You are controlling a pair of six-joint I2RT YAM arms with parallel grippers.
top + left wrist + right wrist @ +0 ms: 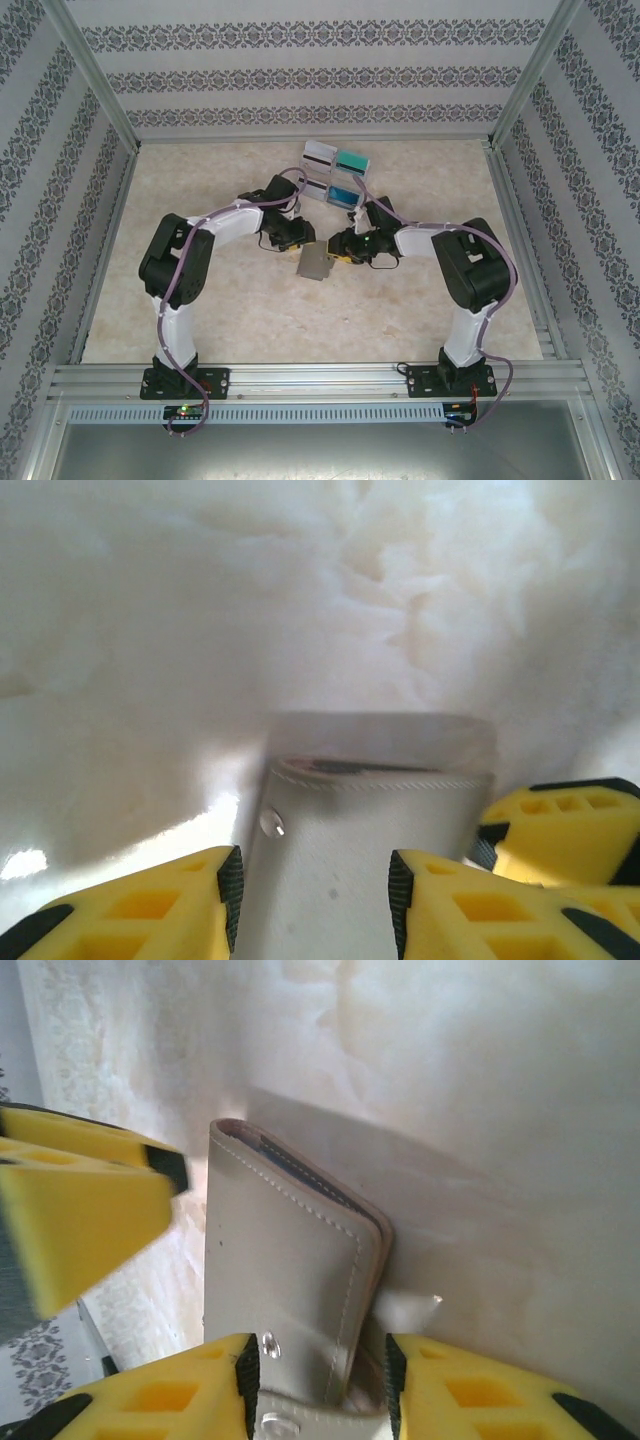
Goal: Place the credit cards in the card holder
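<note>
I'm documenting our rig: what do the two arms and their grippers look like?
Both the left arm and right arm have white links, bulky black joints, black bases and lilac cables. The left gripper and right gripper have yellow fingers with black ribbed pads.

Left arm (180,330): base bolted at near edge, lower link upright, elbow raised, forearm angled inward and forward. Right arm (462,335): mirrored pose, forearm angled inward toward left arm. Wrists converge midway between bases, well ahead of them, claws nearly tip to tip.

Left claw (315,905): yellow fingers partly apart, black pads flanking card holder (370,810); true grip unclear.

Right claw (320,1385): fingers partly apart, pads at card holder's upper right side, not clamped on it. One left-claw finger close beside it in right wrist view.
</note>
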